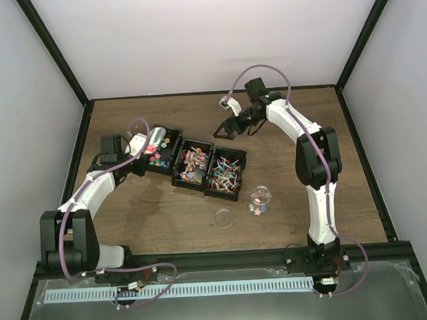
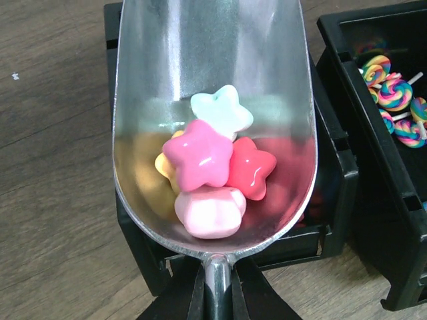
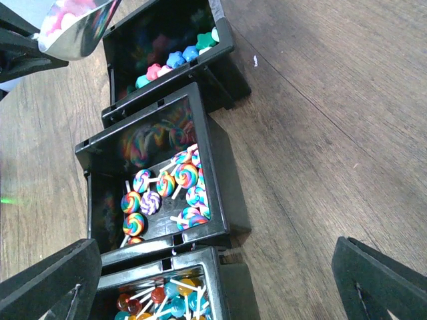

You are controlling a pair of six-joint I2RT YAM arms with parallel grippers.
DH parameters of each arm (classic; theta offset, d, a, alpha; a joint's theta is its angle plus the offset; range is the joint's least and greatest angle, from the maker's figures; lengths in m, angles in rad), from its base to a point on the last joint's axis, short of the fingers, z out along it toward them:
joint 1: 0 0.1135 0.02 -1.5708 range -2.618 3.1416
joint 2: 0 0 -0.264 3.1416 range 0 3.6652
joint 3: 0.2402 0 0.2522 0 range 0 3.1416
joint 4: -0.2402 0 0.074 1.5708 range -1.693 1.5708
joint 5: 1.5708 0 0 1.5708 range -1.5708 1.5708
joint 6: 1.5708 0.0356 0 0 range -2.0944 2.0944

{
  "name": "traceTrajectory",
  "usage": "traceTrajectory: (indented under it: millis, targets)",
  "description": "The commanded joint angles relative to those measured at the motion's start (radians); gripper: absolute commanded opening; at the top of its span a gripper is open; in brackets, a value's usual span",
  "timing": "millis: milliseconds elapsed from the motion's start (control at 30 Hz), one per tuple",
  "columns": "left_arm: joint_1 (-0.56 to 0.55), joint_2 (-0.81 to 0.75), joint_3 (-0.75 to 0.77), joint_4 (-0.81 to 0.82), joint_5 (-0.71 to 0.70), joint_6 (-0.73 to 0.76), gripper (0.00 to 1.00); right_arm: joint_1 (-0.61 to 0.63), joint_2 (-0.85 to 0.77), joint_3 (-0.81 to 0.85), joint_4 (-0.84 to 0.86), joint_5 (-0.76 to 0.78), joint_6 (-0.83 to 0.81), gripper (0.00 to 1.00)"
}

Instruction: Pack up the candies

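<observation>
My left gripper [image 2: 215,293] is shut on the handle of a silver scoop [image 2: 167,60]. The scoop holds several star-shaped candies [image 2: 200,155] in pink, red, pale mint and yellow. It hovers over the leftmost black bin [image 1: 170,134] of star candies [image 1: 158,154]. The middle bin [image 3: 220,160] holds swirl lollipops [image 3: 177,180], and the right bin [image 1: 237,179] holds round lollipops [image 3: 160,303]. My right gripper [image 1: 226,127] is open and empty above the table just behind the bins; its fingers [image 3: 47,283] frame the right wrist view.
A small clear jar [image 1: 261,198] with a few candies stands in front of the right bin. Its round clear lid [image 1: 223,217] lies to the jar's left. The scoop also shows in the right wrist view [image 3: 77,30].
</observation>
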Motion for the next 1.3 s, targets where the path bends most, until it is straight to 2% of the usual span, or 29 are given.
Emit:
traceTrajectory:
  millis: [0, 167, 333, 500, 667, 900, 1100, 1267]
  targets:
    - [0.004, -0.012, 0.021, 0.006, 0.037, 0.031, 0.04, 0.000, -0.040, 0.038, -0.021, 0.003, -0.024, 0.97]
    - [0.003, 0.002, 0.175, -0.249, -0.009, 0.209, 0.04, -0.003, -0.045, 0.033, -0.042, 0.008, -0.038, 0.98]
    - [0.000, -0.015, 0.353, -0.544, 0.074, 0.404, 0.04, -0.058, -0.057, 0.001, -0.030, -0.034, 0.007, 0.99]
    - [-0.045, -0.012, 0.489, -0.735, 0.121, 0.511, 0.04, -0.135, -0.079, -0.016, -0.031, -0.065, 0.023, 1.00]
    - [-0.167, -0.003, 0.572, -0.798, 0.127, 0.513, 0.04, -0.205, -0.133, -0.083, -0.021, -0.105, 0.039, 1.00]
    - [-0.408, 0.009, 0.623, -0.808, 0.051, 0.477, 0.04, -0.283, -0.248, -0.240, 0.016, -0.125, 0.044, 1.00]
    - [-0.542, 0.070, 0.696, -0.869, 0.041, 0.454, 0.04, -0.310, -0.332, -0.356, 0.041, -0.127, 0.039, 1.00]
    - [-0.667, 0.094, 0.694, -0.875, -0.019, 0.445, 0.04, -0.316, -0.378, -0.428, 0.048, -0.133, 0.038, 1.00]
